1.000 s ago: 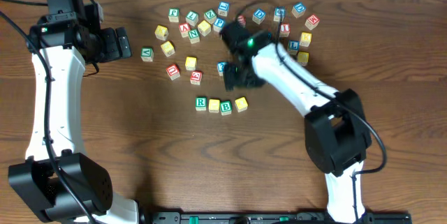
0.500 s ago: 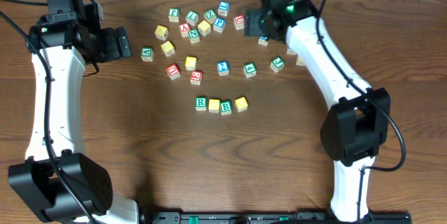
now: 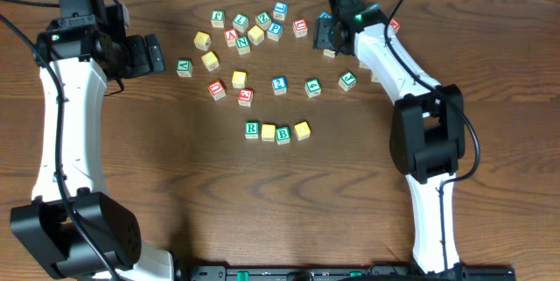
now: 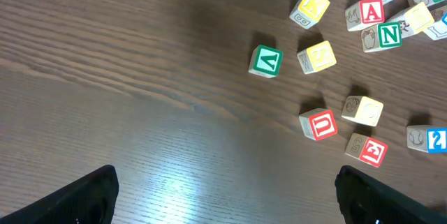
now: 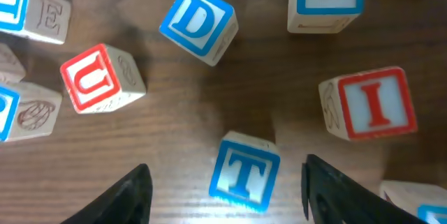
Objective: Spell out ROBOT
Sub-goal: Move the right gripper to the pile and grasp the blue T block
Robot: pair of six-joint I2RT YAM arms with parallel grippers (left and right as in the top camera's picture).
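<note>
One pale T cube (image 5: 244, 175), blue-bordered

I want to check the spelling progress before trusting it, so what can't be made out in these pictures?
Overhead: the faces of the two yellow-faced wooden cubes in the row with the green-bordered R cube are too small to read.
Overhead: the blue-bordered T wooden cube is hidden under the right gripper.
Right wrist: the fingertips are in view, but how low they sit around the T is unclear.
</note>
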